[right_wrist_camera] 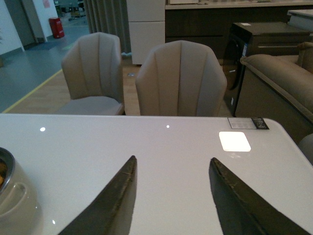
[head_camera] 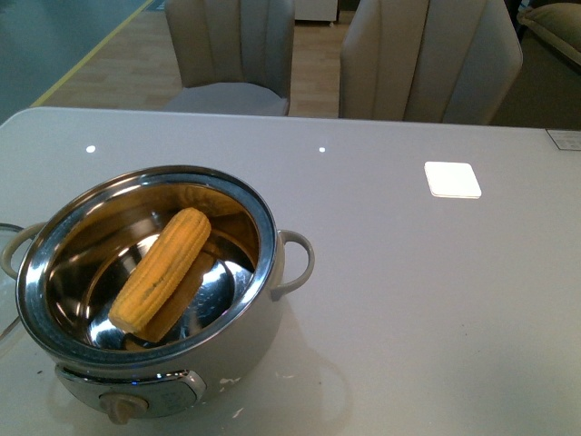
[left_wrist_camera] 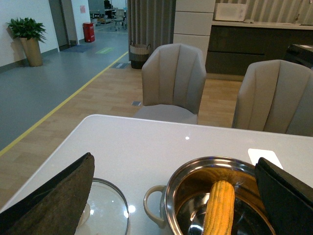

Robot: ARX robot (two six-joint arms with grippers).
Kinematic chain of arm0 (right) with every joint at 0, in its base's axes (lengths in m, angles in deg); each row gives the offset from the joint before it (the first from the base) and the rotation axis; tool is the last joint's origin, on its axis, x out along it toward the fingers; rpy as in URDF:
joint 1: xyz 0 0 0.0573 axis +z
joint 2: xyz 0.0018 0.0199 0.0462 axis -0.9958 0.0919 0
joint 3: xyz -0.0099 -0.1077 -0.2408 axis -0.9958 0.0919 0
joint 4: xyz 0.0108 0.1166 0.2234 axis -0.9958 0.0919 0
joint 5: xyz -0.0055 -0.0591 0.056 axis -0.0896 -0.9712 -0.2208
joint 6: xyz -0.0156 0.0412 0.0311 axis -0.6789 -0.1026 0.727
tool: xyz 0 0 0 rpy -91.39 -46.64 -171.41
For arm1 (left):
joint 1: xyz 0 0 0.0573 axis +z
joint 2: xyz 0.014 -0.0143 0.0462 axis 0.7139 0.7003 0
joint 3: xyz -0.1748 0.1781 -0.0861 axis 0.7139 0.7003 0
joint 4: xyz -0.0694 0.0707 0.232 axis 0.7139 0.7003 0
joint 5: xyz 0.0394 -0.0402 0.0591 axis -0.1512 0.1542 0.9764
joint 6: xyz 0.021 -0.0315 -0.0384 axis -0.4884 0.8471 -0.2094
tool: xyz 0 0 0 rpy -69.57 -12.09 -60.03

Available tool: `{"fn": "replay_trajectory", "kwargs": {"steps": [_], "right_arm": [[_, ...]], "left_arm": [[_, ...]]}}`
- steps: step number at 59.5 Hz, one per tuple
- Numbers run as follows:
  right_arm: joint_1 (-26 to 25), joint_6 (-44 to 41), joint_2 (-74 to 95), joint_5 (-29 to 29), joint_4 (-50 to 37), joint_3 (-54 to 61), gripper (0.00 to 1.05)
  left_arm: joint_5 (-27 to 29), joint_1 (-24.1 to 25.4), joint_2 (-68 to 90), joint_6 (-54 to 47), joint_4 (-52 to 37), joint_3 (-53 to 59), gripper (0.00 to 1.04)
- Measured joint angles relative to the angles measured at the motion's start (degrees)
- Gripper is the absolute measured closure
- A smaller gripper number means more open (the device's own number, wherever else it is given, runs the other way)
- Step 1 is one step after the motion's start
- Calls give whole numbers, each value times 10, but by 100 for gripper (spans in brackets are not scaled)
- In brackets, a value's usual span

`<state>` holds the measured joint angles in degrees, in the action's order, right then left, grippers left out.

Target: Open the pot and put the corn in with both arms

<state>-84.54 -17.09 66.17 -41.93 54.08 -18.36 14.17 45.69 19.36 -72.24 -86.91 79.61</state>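
Resting diagonally in the steel bowl, the corn (head_camera: 162,270) lies inside the pot (head_camera: 145,291), tapered end toward the far right. Pot uncovered, at the near left of the white table (head_camera: 436,300); control knob faces near. Glass lid (left_wrist_camera: 105,210) flat on the table just left of the pot. Left gripper (left_wrist_camera: 171,205): fingers spread wide, nothing held, pot between them in its wrist view. Right gripper (right_wrist_camera: 171,196): parted, empty, above bare table right of the pot (only part of the pot shows there). Two chairs (head_camera: 231,45) on the far side.
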Motion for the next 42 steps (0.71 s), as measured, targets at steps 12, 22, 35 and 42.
{"fn": "replay_trajectory", "kwargs": {"steps": [12,22,35,42], "right_arm": [[0,0,0,0,0,0,10],[0,0,0,0,0,0,9],[0,0,0,0,0,0,9],[0,0,0,0,0,0,9]], "left_arm": [[0,0,0,0,0,0,7],[0,0,0,0,0,0,7],[0,0,0,0,0,0,7],[0,0,0,0,0,0,7]]}}
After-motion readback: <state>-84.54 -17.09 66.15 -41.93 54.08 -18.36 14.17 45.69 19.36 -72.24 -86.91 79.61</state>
